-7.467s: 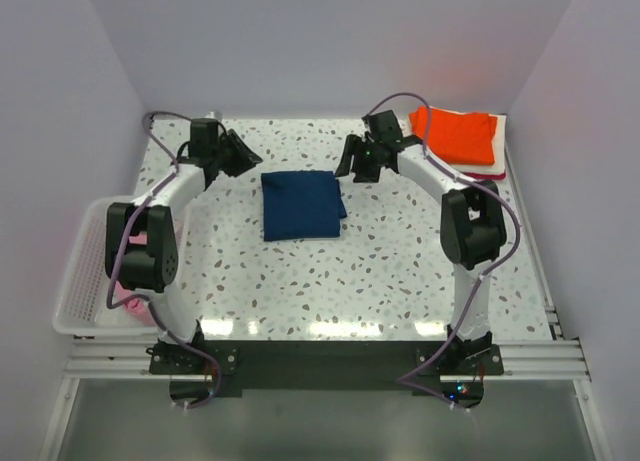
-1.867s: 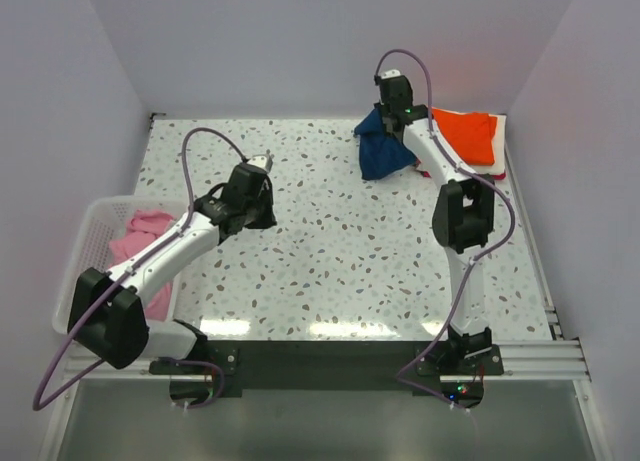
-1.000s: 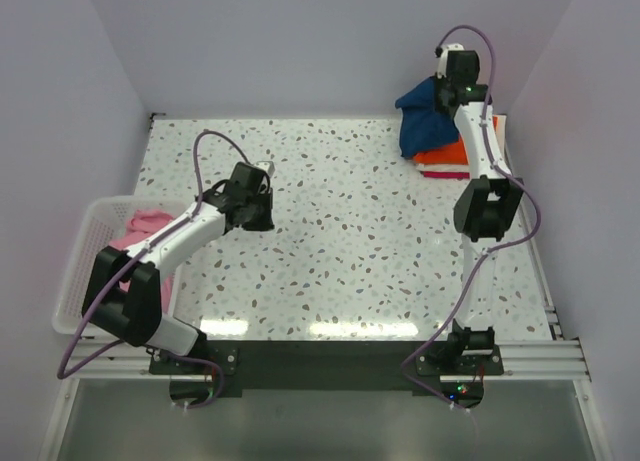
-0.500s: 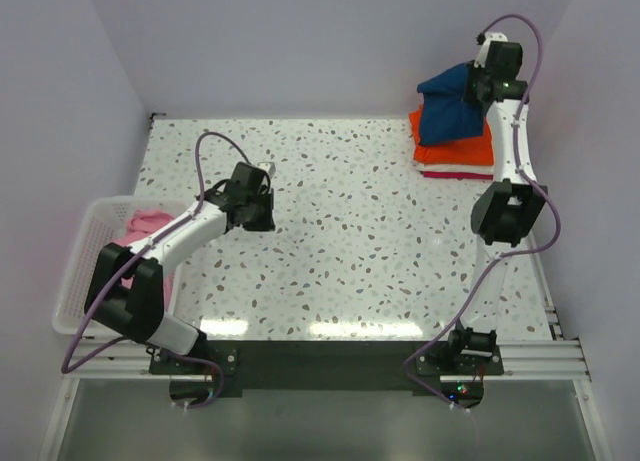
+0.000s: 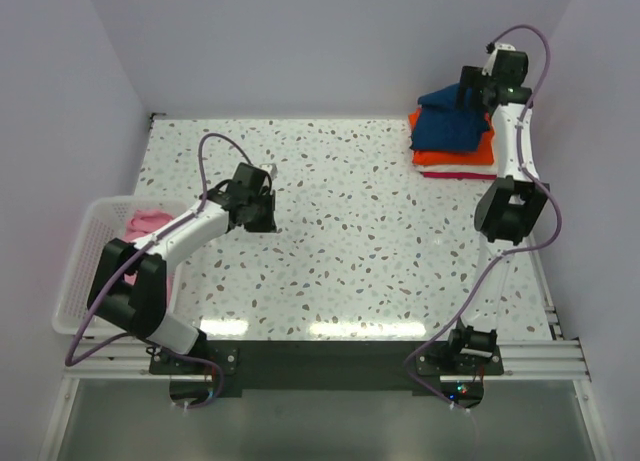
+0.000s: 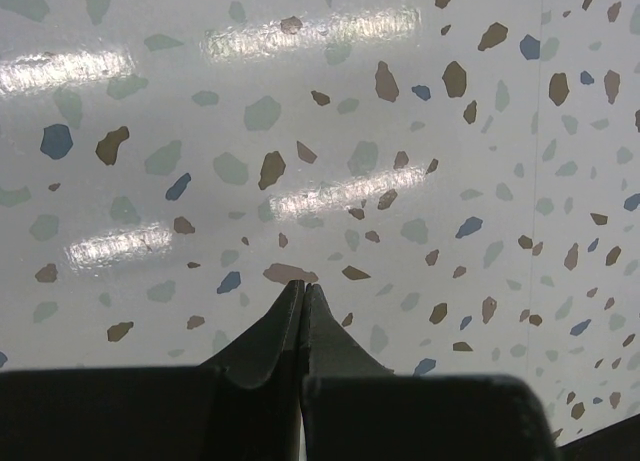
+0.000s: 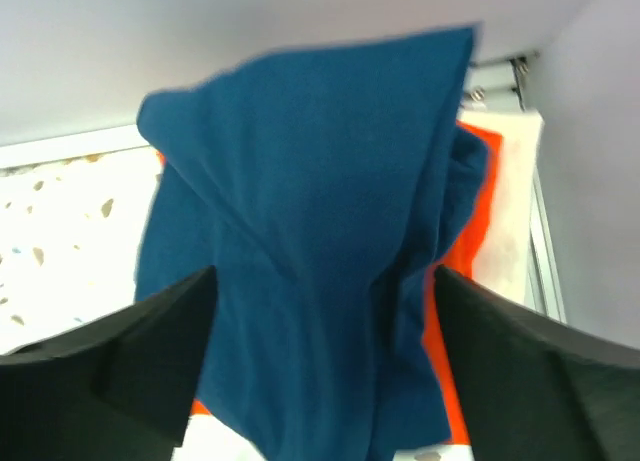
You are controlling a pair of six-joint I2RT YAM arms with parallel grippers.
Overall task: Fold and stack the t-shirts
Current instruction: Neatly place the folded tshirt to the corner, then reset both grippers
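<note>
Blue shirt, upper right, rumpled atop orange shirt: likely limp, light; pinch at folded edge. Right gripper wide over it; left gripper closed, empty.

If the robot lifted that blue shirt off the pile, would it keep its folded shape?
Probably not: the navy shirt lies rumpled and creased, so it looks floppy and would likely sag open. It seems thin and light. It sits unevenly over the orange shirt, so a push would probably slide or bunch it.
</note>
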